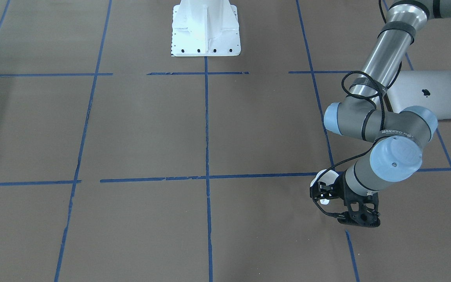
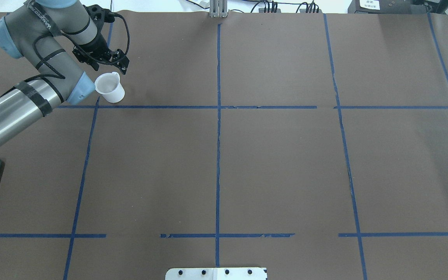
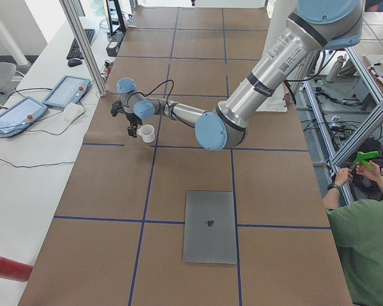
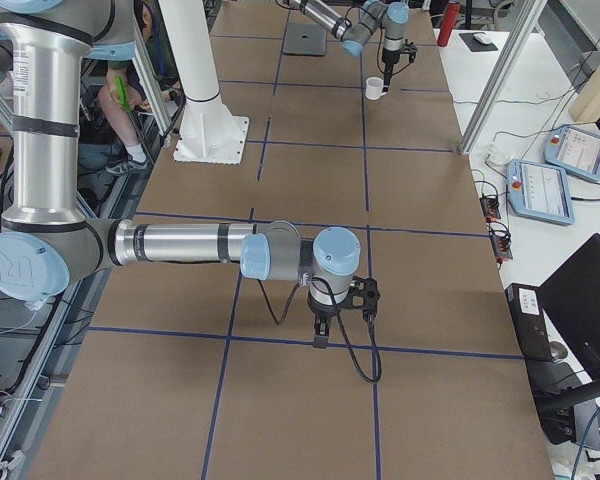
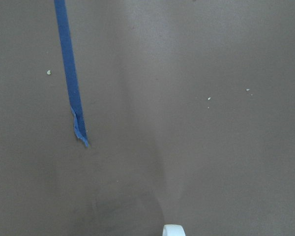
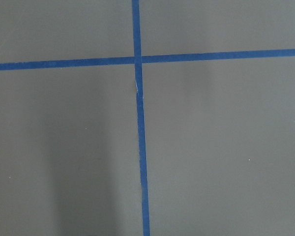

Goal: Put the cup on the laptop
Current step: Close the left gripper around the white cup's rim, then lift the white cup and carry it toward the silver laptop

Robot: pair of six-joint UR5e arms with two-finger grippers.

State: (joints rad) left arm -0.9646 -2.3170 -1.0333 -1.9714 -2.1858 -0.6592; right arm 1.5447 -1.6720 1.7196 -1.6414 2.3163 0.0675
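Note:
The small white cup point(image 2: 110, 88) stands upright on the brown table at the far left. It also shows in the front view point(image 1: 322, 176) and the left side view point(image 3: 147, 133). My left gripper point(image 2: 109, 67) hangs right at the cup's far side, at its height point(image 3: 130, 129). Its fingers are not shut on the cup. A white sliver of the cup point(image 5: 173, 230) shows at the bottom of the left wrist view. The silver laptop point(image 1: 437, 96) lies shut nearer the robot point(image 3: 209, 226). My right gripper point(image 4: 342, 325) hangs over bare table, far from both, its fingers open.
The white robot base point(image 1: 206, 29) stands at the table's middle edge. Blue tape lines point(image 6: 139, 123) grid the brown surface. An operator point(image 3: 364, 242) sits beside the table. Teach pendants point(image 3: 67, 91) lie on the white bench beyond the cup.

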